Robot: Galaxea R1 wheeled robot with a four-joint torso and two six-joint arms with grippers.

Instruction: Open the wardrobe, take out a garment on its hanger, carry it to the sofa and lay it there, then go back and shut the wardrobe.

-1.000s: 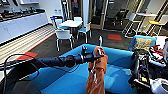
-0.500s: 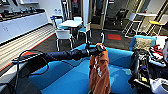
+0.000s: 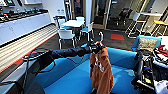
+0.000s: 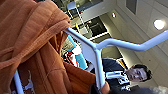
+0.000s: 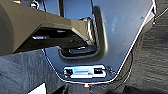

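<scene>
The left hand (image 3: 96, 47) grips the white hanger (image 4: 96, 53), the orange jacket (image 3: 101, 70) dangling over the blue sofa (image 3: 72, 80). A blue armchair (image 3: 146, 42) sits at two o'clock; white desk and chairs (image 3: 72, 27) at eleven. The right hand is empty.

Looks like an office breakroom / lounge. Long white counter (image 3: 23, 23) w/ cabinets along the wall, white café table (image 3: 72, 23) w/ light chairs (image 3: 65, 35) mid-room, high table w/ stools (image 3: 160, 23) at back, glass doors (image 3: 100, 12) behind, bright blue sofa (image 3: 72, 80) up front, dark carpet w/ red patch (image 3: 117, 37).
</scene>
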